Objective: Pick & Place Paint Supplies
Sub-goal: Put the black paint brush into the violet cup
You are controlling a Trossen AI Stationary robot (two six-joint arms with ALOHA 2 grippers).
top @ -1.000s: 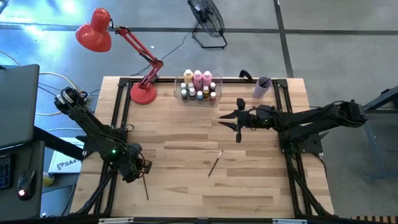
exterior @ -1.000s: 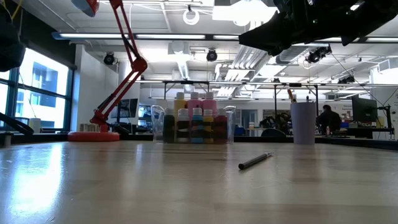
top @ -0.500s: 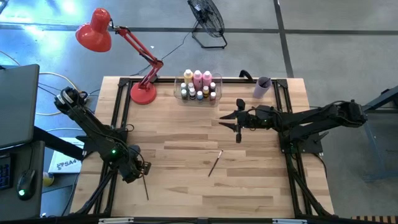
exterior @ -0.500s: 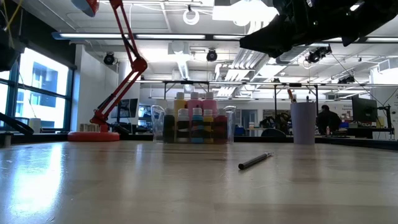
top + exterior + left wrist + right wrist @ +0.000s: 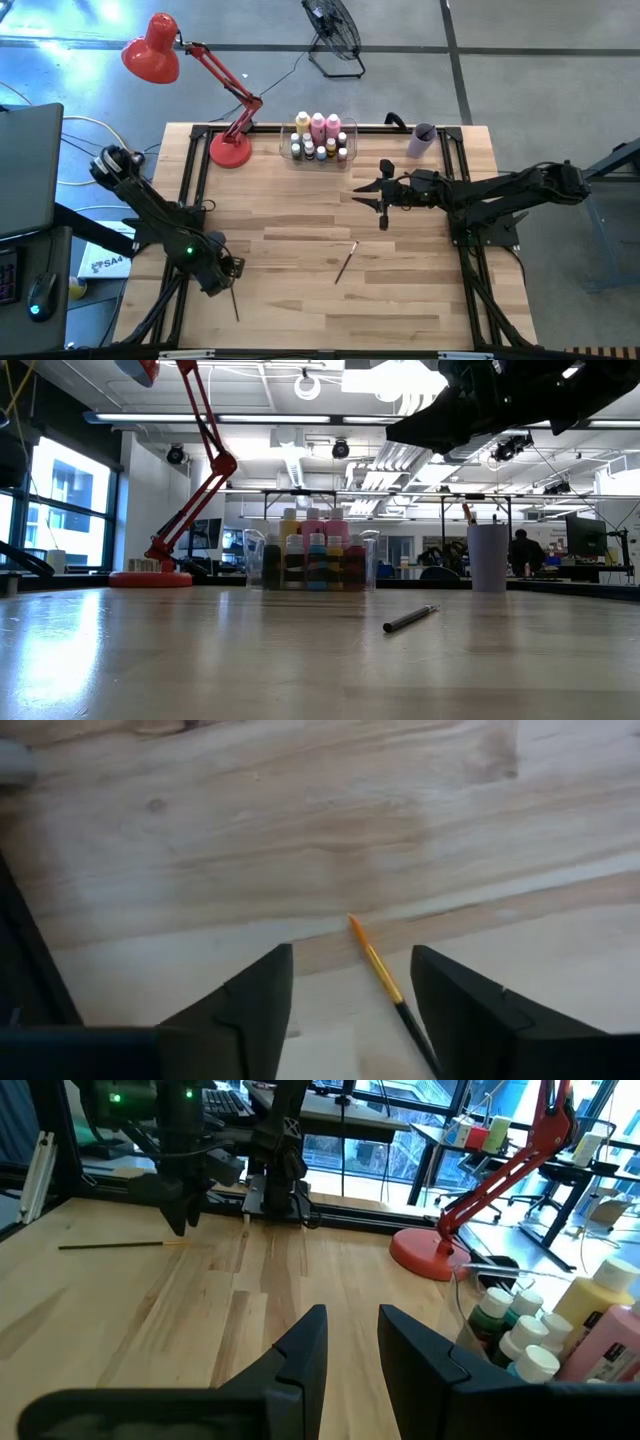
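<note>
We saw the left gripper (image 5: 350,995) angled low over the wooden counter (image 5: 300,300), fingers spread wide around a thin paintbrush (image 5: 385,982) lying flat between them; the right gripper (image 5: 383,210) hovered, fingers narrowly apart.

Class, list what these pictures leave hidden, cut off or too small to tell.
- Left gripper, left wrist view: whether the brush touches a finger; the frame's edge cuts it off.
- Small bottles, high view: labels too small to read.
- Lilac cup, low view: its contents, hidden by its wall.
</note>
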